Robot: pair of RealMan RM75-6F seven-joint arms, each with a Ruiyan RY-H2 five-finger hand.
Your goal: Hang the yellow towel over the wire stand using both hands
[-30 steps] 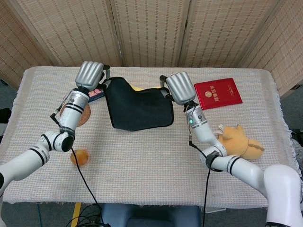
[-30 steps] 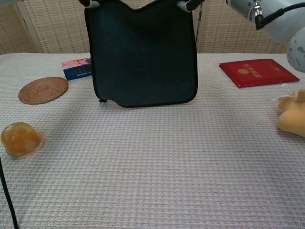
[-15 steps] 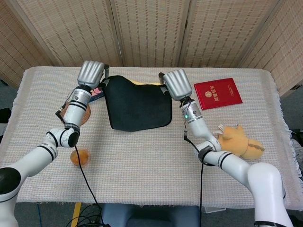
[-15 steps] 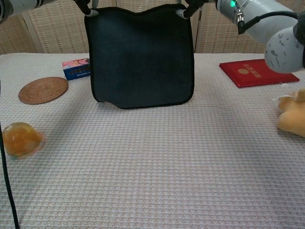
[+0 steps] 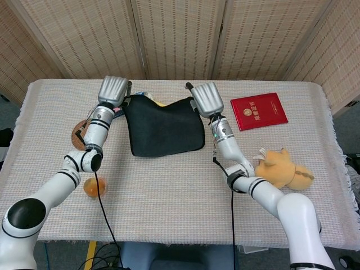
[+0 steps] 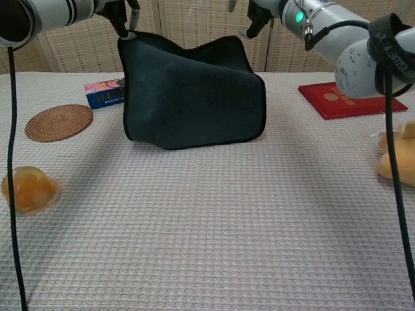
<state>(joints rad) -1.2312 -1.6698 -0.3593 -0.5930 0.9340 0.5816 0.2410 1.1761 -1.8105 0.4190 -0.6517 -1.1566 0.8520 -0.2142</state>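
Spreading wide under everything is the table (image 6: 207,227). At its far middle the towel (image 6: 194,91) hangs raised, dark on its near face, with a little yellow at the top edge. The stand does not show. I judge the towel light, soft and limp, so it sags between holds and is best taken at both top corners. The left hand (image 5: 114,89) pinches the left corner. The right hand (image 5: 205,98) is at the right corner, but open and not gripping it.

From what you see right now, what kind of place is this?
Probably a lab or demo corner set up for robot trials: a cloth-covered table, woven folding screens behind it, and mixed props like a plush toy and red booklet.
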